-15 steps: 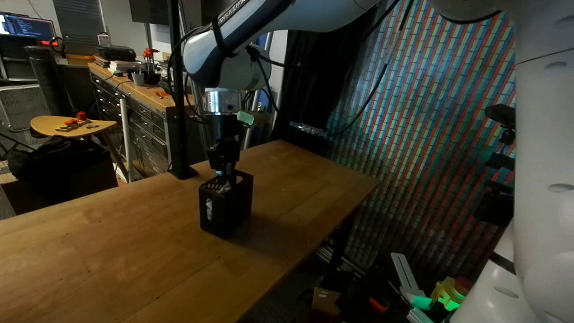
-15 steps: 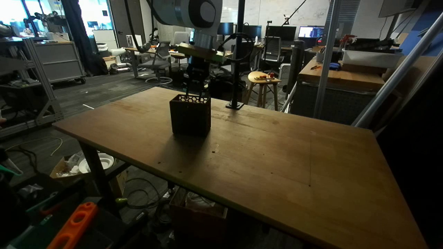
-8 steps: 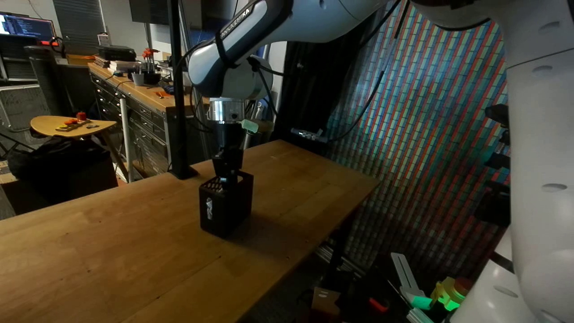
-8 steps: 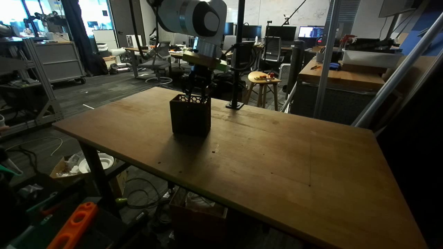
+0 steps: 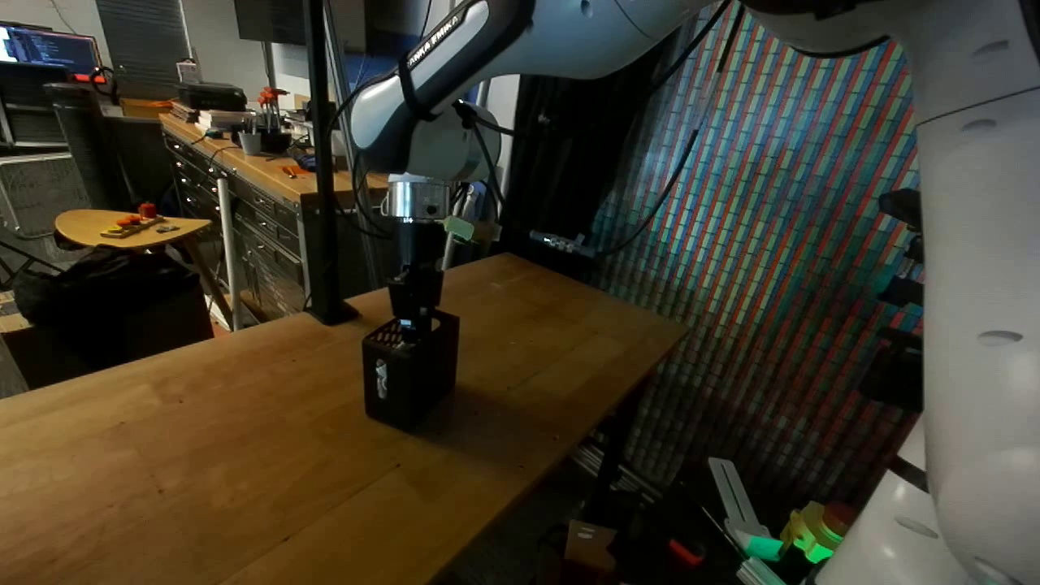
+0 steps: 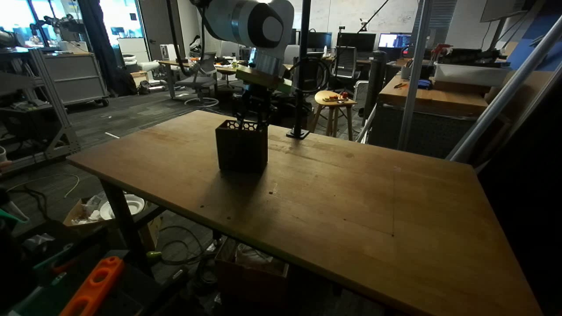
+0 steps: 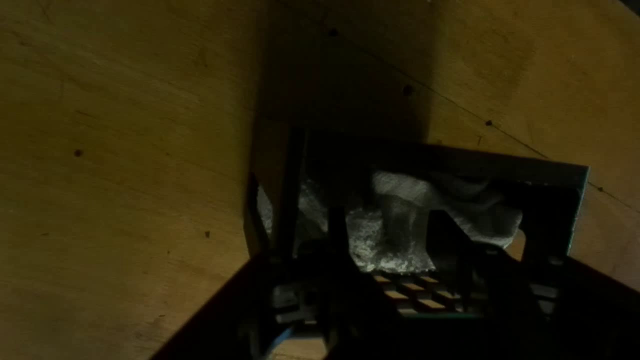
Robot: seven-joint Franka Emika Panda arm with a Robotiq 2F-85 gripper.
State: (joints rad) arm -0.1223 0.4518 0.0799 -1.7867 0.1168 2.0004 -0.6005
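The gripper (image 7: 385, 220) points down over a black box (image 5: 414, 390), and its fingers reach in through the open top, as both exterior views show. The two fingers stand spread, with a clear gap between their tips. In the wrist view a crumpled grey thing (image 7: 405, 220) lies inside the box, filling much of it, and shows in that gap; the light is so poor there that I cannot tell whether the fingers touch it, nor whether it is cloth or plastic. A bit of grey also shows through a slot in the side of the box in an exterior view. The box stands upright on a wooden table (image 6: 395, 193), and one of its walls is pierced with small six-sided holes. A mostly white robot arm (image 5: 561, 41) comes in from above. Near the box, a black post (image 5: 322, 179) rises from the table's edge. Beyond it stand a small wooden stool (image 6: 322, 95), with a few colourful bits on top, and a drawer cabinet (image 5: 264, 231). A many-coloured sheet (image 5: 772, 203) hangs past the table's end. In an exterior view, a white dish (image 6: 139, 205) sits in a carton by the table leg, and an orange tool (image 6: 93, 289) lies in the near corner.
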